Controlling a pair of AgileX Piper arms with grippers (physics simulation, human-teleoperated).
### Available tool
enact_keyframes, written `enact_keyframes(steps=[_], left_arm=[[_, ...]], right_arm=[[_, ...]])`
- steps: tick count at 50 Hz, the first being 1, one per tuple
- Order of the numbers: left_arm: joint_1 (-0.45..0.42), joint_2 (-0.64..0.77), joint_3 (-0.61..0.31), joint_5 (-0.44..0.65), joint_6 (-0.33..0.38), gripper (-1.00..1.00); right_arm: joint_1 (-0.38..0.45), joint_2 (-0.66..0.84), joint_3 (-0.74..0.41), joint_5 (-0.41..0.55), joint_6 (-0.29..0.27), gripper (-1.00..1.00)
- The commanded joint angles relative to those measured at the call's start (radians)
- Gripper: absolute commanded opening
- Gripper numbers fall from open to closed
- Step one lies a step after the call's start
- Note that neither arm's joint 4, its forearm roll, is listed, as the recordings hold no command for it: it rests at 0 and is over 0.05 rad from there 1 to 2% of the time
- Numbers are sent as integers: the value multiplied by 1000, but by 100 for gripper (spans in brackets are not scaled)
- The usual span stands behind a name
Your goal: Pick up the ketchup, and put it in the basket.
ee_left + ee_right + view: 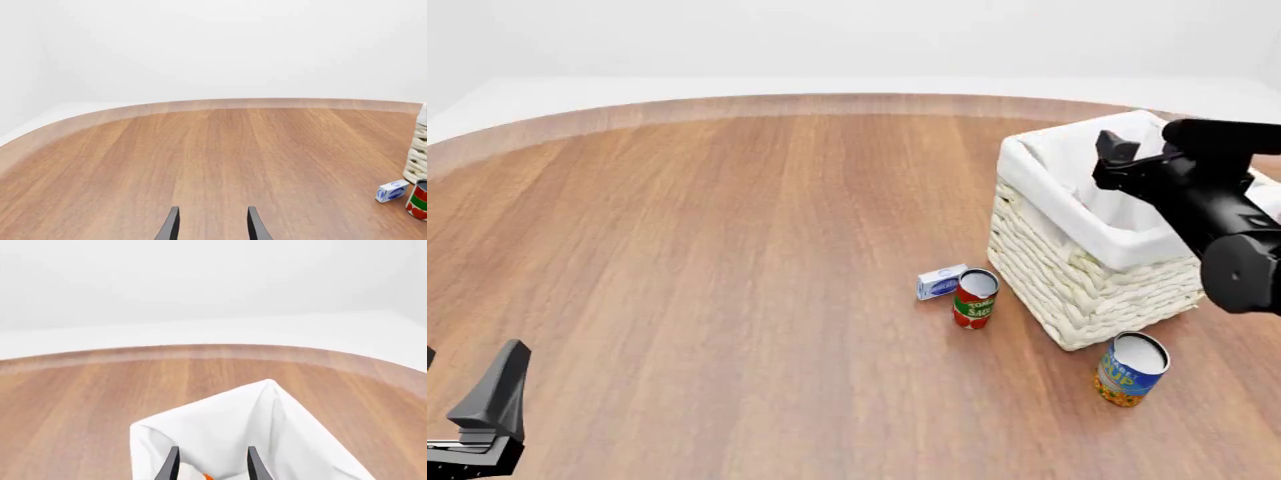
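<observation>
Now, your right gripper (pixel 1112 160) hangs over the open top of the large square cream-white woven wicker basket (pixel 1068 280) with its white cloth lining, fingers spread apart and clasping nothing. Look through the right wrist view: between those dark fingers (pixel 253 462) a sliver of red-orange (pixel 208 477) shows down in the lining, which I judge to be the ketchup bottle, already inside the basket and directly below the gripper. Its long axis can't be read from so small a patch, and the front view hides it behind the basket wall. Your left gripper (pixel 211 225) sits well away over bare wooden table (pixel 721 260), fingers parted and empty. Just beside the basket stand a short red can with a green band (pixel 974 298), a small blue-and-white box (pixel 940 282) and a blue-and-orange can (pixel 1129 369).
</observation>
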Motion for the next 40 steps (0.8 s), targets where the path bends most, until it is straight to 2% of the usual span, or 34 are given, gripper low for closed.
enact_keyframes(steps=[1, 19, 40], left_arm=[[0, 0, 0, 0, 0, 100], [0, 0, 0, 0, 0, 100], [0, 0, 0, 0, 0, 100]], right_arm=[[17, -42, 21, -13, -7, 100], [64, -121, 72, -41, -37, 100], [126, -165, 118, -68, -28, 100]])
